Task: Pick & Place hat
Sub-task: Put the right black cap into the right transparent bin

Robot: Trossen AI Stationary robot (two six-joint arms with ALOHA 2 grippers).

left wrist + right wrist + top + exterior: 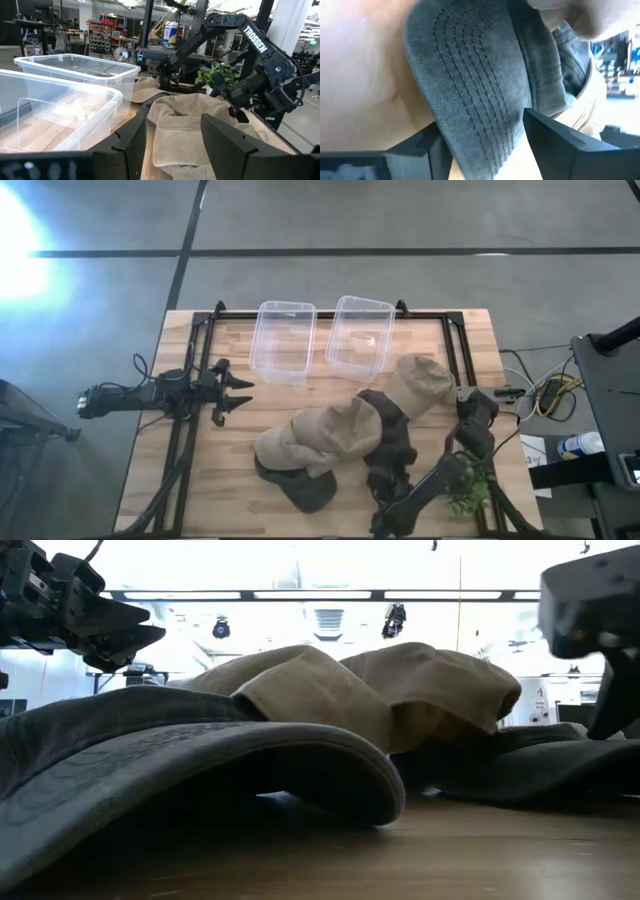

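Note:
A pile of hats lies mid-table: tan hats (325,435) (422,383) with dark grey brims (392,442) (300,488). In the low view a hat's grey brim (200,765) fills the foreground, with a tan hat (320,690) behind it. My right arm (440,475) reaches into the pile from the near right. Its open gripper (485,145) has a hat's stitched grey brim (475,95) running between the fingers. My left gripper (245,393) (172,135) waits open at the table's left, pointing toward the pile. My right gripper has one finger (420,147) on each side of the hat's grey brim (490,135), which runs along between them. I cannot tell whether either finger touches it.
Two clear plastic bins (283,340) (360,335) stand side by side at the far edge, showing close by in the left wrist view (60,95). A small green plant (468,485) sits at the near right beside my right arm. Bare wood lies between my left gripper and the pile.

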